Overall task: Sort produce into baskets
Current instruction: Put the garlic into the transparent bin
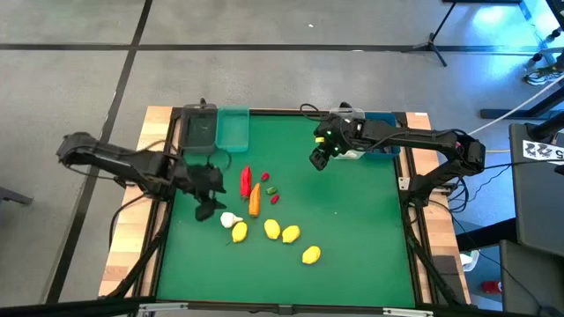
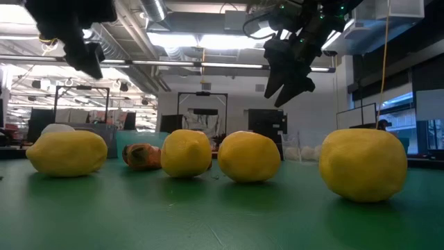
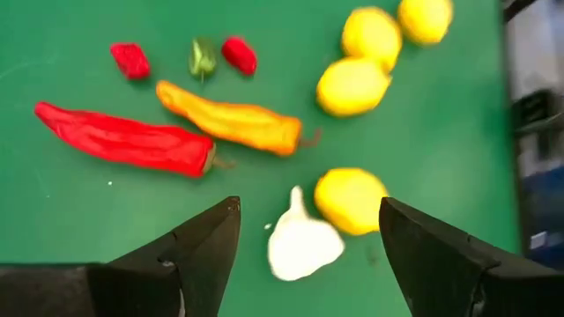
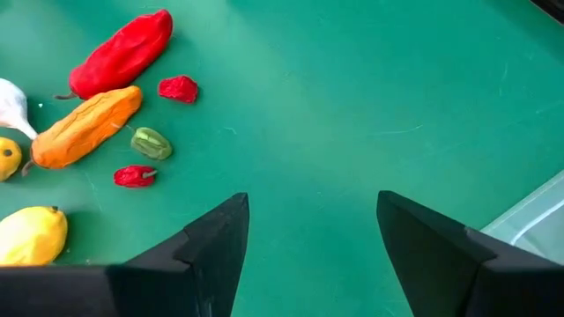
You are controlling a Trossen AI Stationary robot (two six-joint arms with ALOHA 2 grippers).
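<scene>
Left pincer (image 3: 308,255) hangs released, empty, over the garlic bulb (image 3: 302,244), which lies on the tabletop (image 1: 352,238) touching 1 lemon (image 3: 351,200). Drop straight so the fingers bracket only the bulb. Right pincer (image 4: 313,255), also released and empty, waits beside the blue basket (image 1: 385,146).

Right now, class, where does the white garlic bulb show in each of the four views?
High view: white garlic bulb left of the lemons.
Low view: a pale shape at far left may be it; cannot tell.
Left wrist view: low centre, between the fingers.
Right wrist view: at left edge.
Shared landmark: orange pepper.
</scene>
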